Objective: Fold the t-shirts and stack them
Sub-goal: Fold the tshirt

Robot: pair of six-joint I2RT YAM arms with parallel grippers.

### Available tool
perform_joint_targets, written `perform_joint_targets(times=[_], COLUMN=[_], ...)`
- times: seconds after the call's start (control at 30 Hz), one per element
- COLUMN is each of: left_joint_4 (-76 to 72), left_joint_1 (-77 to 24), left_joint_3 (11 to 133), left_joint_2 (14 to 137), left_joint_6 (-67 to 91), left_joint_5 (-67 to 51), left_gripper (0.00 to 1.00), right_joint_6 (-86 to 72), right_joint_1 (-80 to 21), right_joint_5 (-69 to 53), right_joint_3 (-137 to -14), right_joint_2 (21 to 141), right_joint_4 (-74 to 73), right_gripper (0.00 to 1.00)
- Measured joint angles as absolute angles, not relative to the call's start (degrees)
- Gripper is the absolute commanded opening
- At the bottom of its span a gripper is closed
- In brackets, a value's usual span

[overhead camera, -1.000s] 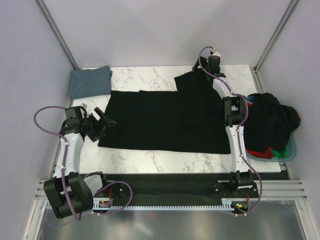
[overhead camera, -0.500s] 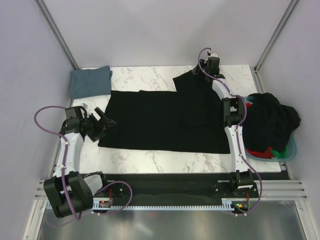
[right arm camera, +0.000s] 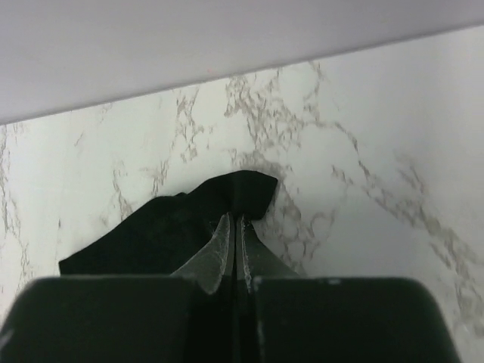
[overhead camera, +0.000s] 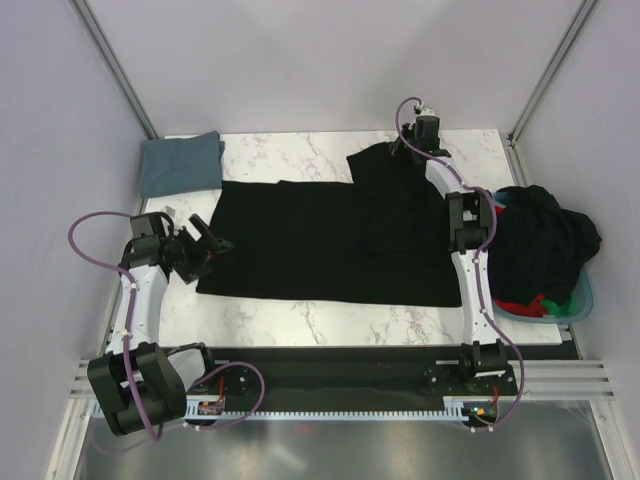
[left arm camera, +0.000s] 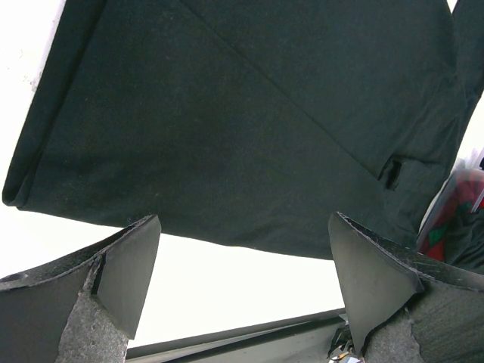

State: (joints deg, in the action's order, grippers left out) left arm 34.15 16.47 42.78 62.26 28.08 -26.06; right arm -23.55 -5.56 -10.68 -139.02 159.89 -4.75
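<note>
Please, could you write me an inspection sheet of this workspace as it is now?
Surface: white marble table.
Job's things: large black t-shirt spread flat; blue-grey t-shirt folded at the far left corner; pile of shirts, black and red, in a light blue tub on the right.
Clutter: nothing seen.
Grippers: left gripper open, empty, beside the black shirt's left edge; right gripper shut on its far corner.
Cables: purple cables loop along both arms.
Surroundings: pale walls; metal rail at the near edge.

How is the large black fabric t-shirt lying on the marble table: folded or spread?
Spread: the large black t-shirt lies flat across the marble table, its far corner pinched in the right gripper.
</note>
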Motion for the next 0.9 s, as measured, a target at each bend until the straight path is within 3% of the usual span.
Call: perform_joint_targets(times=[0.2,0.43,0.67,0.9], left_joint_4=[34.1,32.4,30.1,33.6], left_joint_1=[16.5,14.5,10.5,5.0], left_joint_3=[42.9,49.6,75.1,110.8], left_joint_2=[62.5,69.7,92.6,121.1], left_joint_6=[28.1,29.7,32.7,32.3], left_joint_5=[-25.8,-21.3,-13.8,-5.5], left_gripper=[0.99,0.96,0.87,0.80], right_joint_6=[-22.8,-21.3,-22.1,-24.8], right_joint_1=[-5.7,-7.9,-14.1,-22.0], right_joint_5=[-11.0,-10.7,-7.7,-5.9], right_joint_3=[-124.7,-104.3,-81.2,-68.4], right_joint_2=[148.2,124.4,98.5,88.6], right_joint_4=[-5.2,-4.3,-2.5,-4.0], right_gripper=[0.00,0.00,0.00,0.00])
